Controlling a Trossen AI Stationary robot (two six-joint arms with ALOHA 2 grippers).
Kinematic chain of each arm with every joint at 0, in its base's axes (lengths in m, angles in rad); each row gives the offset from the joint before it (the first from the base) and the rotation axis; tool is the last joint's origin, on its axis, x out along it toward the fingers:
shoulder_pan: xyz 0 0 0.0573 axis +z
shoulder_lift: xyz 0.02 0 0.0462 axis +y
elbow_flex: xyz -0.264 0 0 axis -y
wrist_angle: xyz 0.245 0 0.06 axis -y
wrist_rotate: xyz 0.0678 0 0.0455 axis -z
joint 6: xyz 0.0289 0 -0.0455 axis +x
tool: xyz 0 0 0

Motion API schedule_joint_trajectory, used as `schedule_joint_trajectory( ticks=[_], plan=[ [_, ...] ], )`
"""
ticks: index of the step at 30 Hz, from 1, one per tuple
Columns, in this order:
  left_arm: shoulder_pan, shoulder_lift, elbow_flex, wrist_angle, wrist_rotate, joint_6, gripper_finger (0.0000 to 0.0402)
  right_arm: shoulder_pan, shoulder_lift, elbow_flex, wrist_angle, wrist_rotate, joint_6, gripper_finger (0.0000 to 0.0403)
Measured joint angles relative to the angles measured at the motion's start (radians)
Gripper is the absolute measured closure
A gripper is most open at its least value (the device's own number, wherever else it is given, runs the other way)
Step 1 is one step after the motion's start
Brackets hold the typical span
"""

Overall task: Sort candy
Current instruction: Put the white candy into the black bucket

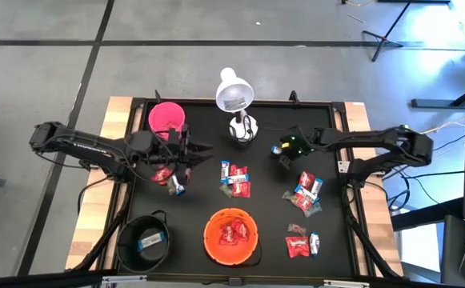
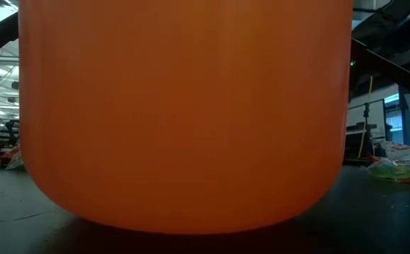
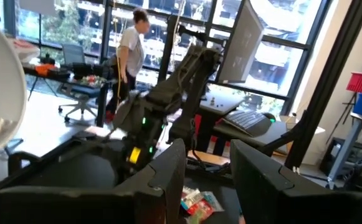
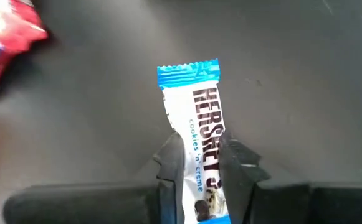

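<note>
My right gripper (image 4: 200, 149) is shut on a blue-and-white candy (image 4: 196, 106). It hangs over the black mat's far right part, right of the white lamp (image 1: 234, 92), where the high view also shows my right gripper (image 1: 282, 150). My left gripper (image 1: 194, 152) is open and points level over the mat's far left part, near the pink cup (image 1: 166, 118), with nothing between its fingers. Loose candy lies in heaps at the centre (image 1: 234, 180), at the right (image 1: 304, 192), at the near right (image 1: 300, 240) and under the left arm (image 1: 168, 180). My right gripper pinches the candy between its two fingers, across its width, at the wrapper's near half (image 4: 199, 140). The fingers slant down from the table's right and lie along the candy. The far crimped end (image 4: 189, 71) sticks out past the fingertips; whether it touches the mat cannot be told.
An orange bowl (image 1: 230, 236) with red candy stands at the near centre and fills the low view (image 2: 183, 113). A black bowl (image 1: 146, 240) holding a blue-and-white candy stands at the near left. A red candy (image 4: 6, 43) lies near the held one.
</note>
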State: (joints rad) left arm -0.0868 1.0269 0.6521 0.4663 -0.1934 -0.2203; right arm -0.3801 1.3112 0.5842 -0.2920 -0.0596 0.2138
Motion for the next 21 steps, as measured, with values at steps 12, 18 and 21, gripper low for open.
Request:
schedule_joint_trajectory(
  ticks=[12, 18, 21],
  plan=[
    [0.000, 0.173, 0.000, 0.025, 0.020, -0.013, 0.0284, 0.008, -0.114, 0.001, 0.172, -0.340, 0.077, 0.0354],
    [0.000, 0.303, 0.000, 0.176, 0.069, 0.065, 0.0284, 0.095, -0.114, 0.003, 0.369, -0.432, 0.136, 0.0354],
    [0.000, 0.366, 0.000, 0.274, 0.084, 0.119, 0.0284, 0.141, -0.115, 0.003, 0.453, -0.442, 0.164, 0.0354]
  ],
)
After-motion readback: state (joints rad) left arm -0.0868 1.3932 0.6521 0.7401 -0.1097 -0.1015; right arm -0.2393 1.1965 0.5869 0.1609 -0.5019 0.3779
